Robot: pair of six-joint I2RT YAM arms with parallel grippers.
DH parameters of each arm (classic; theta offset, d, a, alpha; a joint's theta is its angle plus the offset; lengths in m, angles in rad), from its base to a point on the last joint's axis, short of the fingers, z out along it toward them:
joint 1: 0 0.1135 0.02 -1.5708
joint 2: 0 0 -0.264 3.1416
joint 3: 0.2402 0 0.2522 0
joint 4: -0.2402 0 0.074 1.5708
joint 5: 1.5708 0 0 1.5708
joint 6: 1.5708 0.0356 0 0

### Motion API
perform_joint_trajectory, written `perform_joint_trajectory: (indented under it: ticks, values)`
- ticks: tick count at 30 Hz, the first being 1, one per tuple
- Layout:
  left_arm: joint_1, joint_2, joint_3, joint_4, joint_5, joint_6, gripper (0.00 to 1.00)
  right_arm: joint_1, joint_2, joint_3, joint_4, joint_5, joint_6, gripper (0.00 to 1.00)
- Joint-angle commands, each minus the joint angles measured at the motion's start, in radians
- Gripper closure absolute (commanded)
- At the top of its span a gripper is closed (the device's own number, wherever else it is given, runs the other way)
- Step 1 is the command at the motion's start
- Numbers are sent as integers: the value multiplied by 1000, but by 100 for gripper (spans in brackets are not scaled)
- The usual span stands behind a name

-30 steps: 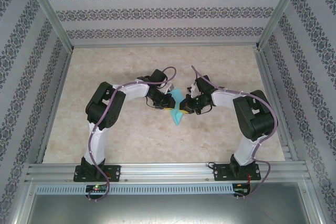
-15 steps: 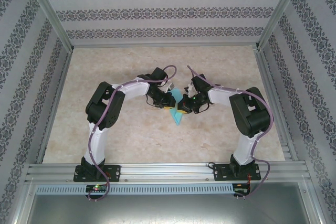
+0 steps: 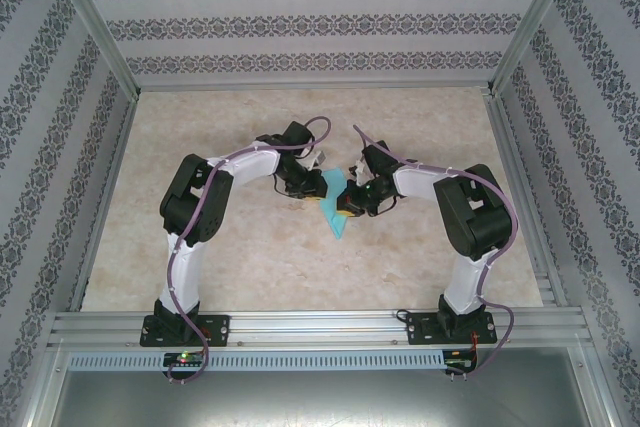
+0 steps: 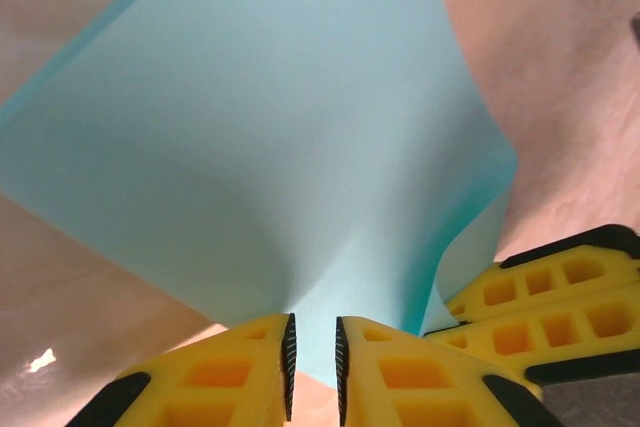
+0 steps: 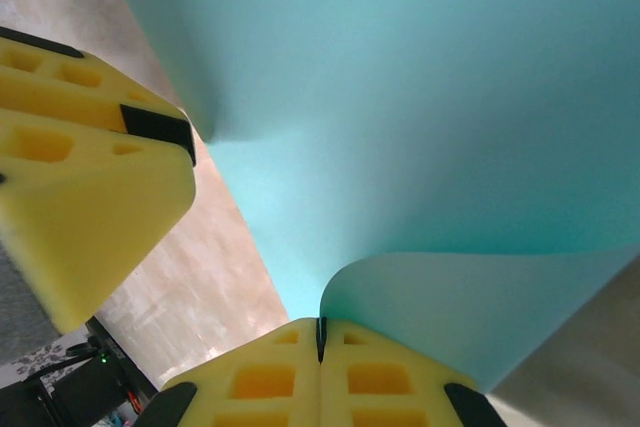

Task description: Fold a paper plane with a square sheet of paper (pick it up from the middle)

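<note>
A: Where is the sheet of paper [image 4: 270,127]?
B: In the middle of the table [image 3: 250,257], between the two arms, its narrow tip pointing to the near edge; from above it reads as a slim strip, so I judge it partly folded and far from done; whether that tip touches the table I cannot tell
A: And the pincers?
B: The left gripper [image 4: 313,325] has its jaws drawn almost together, with the paper lying beyond the open gap between them, so I take it as not holding the sheet; the right gripper [image 5: 320,327] has its jaws tight together, and a curled flap of paper comes out of that seam, so it pinches the sheet; the two stand just beside each other
A: Which step is that?
B: A fold in the making, I would say; the paper bows between the two grippers, and the flap by the right jaws is rolled, not creased
A: What does the next move call for?
B: Laying that flap over so the edges meet, then bringing it down on the table; one grip should hold firm while the other presses along the bend; pulled too hard, thin paper could tear
</note>
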Motion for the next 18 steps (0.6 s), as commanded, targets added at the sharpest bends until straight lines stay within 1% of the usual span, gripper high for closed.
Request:
perform_joint_trajectory:
  ticks: [1,18]
  values:
    - [9,25,23,-39,-8,28,79,16,19,28,-18,13,-12,95]
    - [9,50,10,-37,0,34,79,39,66,76,-41,56,0,95]
